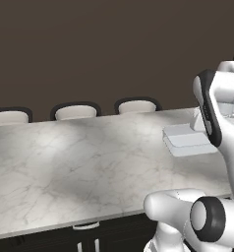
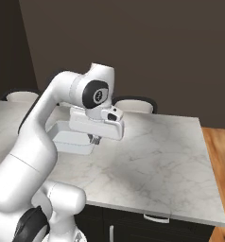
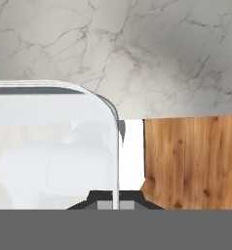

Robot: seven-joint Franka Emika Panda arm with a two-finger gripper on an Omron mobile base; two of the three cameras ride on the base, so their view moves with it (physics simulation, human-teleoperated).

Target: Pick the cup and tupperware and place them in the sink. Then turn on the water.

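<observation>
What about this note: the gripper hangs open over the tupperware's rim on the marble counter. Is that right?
Not open: the gripper is shut on the rim of the tupperware, as the hand view shows. The tupperware is held above the marble counter, not on it.

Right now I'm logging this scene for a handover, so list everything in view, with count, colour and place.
Tupperware: one, pale grey-white, at the gripper, its rim between the fingertips in the hand view.
Counter: one, white-grey marble, below the arm.
Chairs: three, dark frames with pale seats, along the counter's far edge.
Floor: orange-brown wood, past the counter's right end.
Wall: dark brown, behind.
Gripper: one, dark fingertips, shut on the tupperware rim.
</observation>
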